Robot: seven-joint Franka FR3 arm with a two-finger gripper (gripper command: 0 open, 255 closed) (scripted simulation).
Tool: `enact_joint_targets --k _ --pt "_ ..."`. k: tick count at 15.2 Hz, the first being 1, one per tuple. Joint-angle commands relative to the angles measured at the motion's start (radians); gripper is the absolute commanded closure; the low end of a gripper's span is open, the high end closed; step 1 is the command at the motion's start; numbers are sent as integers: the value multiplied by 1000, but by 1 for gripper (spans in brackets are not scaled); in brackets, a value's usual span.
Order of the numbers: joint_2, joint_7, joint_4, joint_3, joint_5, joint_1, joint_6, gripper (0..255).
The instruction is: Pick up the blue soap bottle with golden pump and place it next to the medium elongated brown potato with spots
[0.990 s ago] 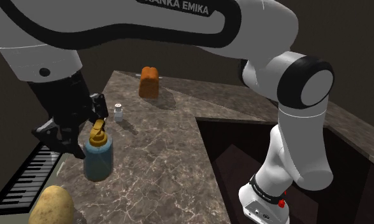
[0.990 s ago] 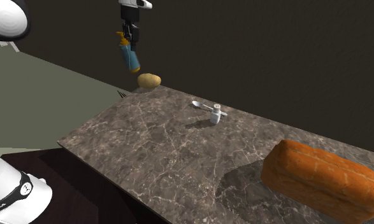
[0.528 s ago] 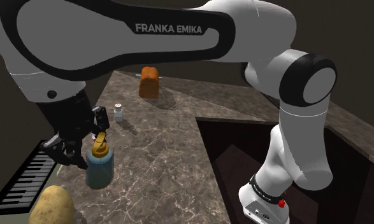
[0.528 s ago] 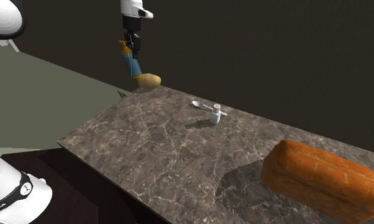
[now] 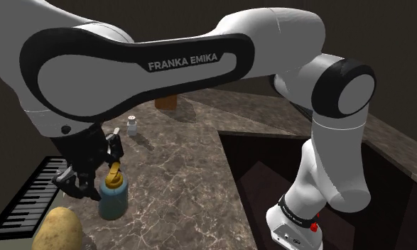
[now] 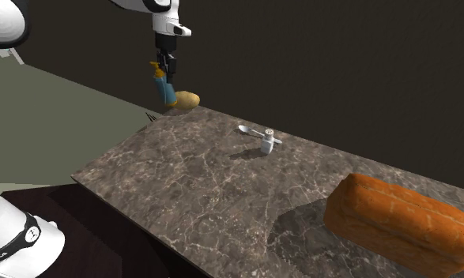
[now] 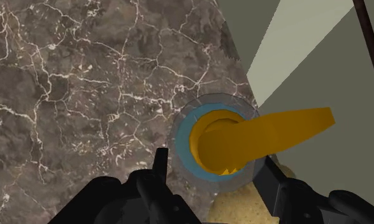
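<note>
Blue, with a golden pump, the soap bottle (image 5: 113, 201) (image 6: 167, 91) stands low over the near-left corner of the marble counter (image 5: 178, 163) (image 6: 206, 182) in the shoulder view, just beyond the spotted brown potato (image 5: 56, 231) (image 6: 186, 99). The black gripper (image 5: 106, 172) (image 6: 165, 65) (image 7: 214, 181) clasps it at the neck, one finger on each side of the collar under the pump, as the wrist view shows. In the second exterior view the bottle leans a little and its base sits just beside the potato at the counter's far edge. Whether the base touches the marble cannot be told. A small white shaker (image 5: 132, 126) (image 6: 266, 143) stands farther along the counter with a spoon (image 6: 250, 130) just behind it. An orange-brown loaf (image 5: 168, 103) (image 6: 400, 217) lies well apart. A keyboard (image 5: 29, 202) lies left of the counter.
</note>
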Motion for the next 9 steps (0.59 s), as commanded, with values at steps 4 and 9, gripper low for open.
enact_joint_targets --k 4,9 --pt "10 0 -53 -3 -4 -3 63 255" --pt "23 1 -102 -5 -8 -5 124 255"
